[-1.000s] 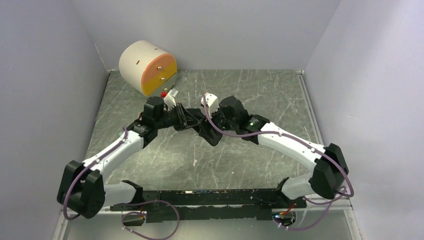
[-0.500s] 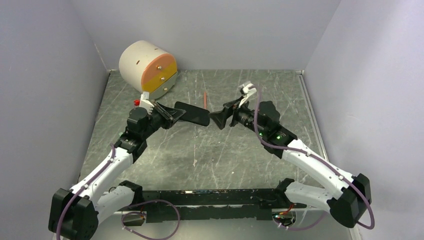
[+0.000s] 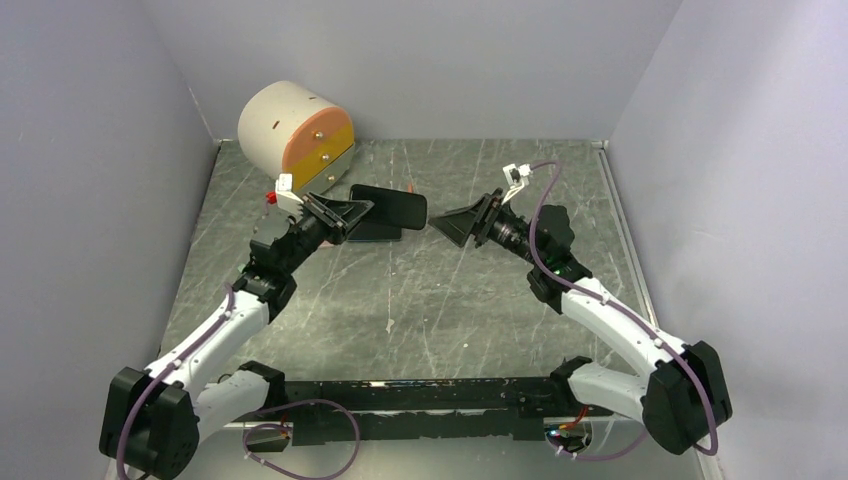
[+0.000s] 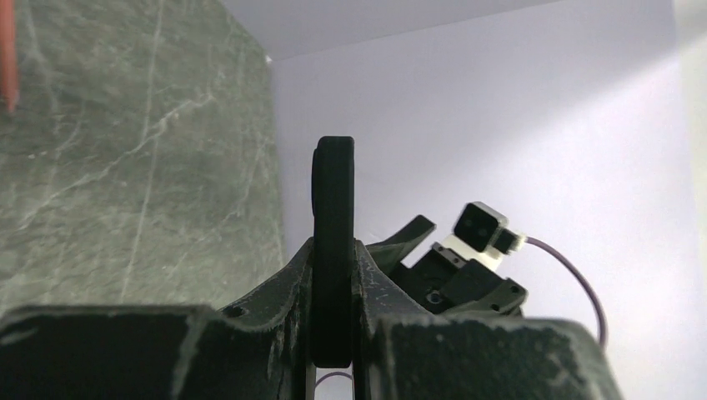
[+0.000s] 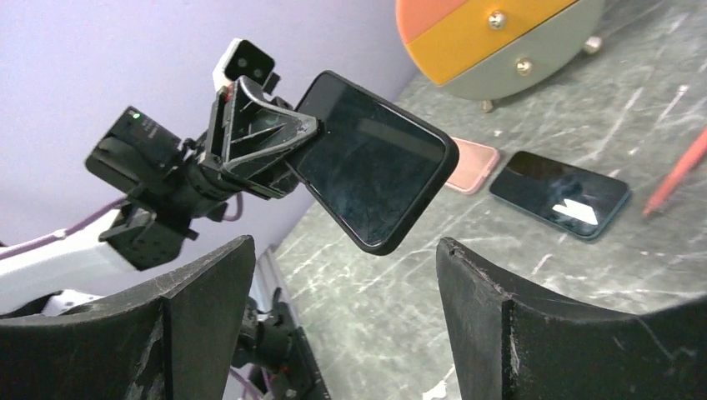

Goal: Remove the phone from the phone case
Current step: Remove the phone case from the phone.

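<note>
Upper centre, the left end effector (image 3: 352, 212) gripped a black phone (image 3: 392, 206) above the surface (image 3: 480, 290); the right end effector (image 3: 447, 225) stood released just right of it.

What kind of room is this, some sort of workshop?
Probably a robot test booth: plain walls box in a marbled table, two arms are bolted at its edge, and props lie about, a drawer unit and spare phones.
</note>
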Robot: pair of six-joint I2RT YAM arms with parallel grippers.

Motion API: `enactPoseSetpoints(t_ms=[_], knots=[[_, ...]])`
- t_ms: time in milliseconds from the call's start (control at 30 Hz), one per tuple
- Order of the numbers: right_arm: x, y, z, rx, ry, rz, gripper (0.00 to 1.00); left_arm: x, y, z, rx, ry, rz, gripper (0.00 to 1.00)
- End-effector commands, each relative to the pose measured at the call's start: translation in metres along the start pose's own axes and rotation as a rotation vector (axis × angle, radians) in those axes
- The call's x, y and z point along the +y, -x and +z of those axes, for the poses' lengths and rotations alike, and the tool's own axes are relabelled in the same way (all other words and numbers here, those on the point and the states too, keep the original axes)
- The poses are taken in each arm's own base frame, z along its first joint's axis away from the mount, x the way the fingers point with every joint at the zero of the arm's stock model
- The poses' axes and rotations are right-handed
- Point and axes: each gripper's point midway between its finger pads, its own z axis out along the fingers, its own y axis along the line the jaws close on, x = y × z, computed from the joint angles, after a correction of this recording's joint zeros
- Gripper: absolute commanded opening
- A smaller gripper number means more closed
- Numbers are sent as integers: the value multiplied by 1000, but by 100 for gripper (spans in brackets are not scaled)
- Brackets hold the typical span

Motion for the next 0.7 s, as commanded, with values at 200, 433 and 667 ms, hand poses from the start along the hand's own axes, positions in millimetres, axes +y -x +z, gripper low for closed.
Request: enactPoseSetpoints(t_ms=[200,433,667], knots=[[33,9,7,17,202,87,73,-78,8,-7,3,-270,-71,3],[46,17,14,24,274,76,66,-86,6,-7,27,-277,-104,2],[59,24,16,38,349,41,54,-88,5,-7,43,-289,-139,2]])
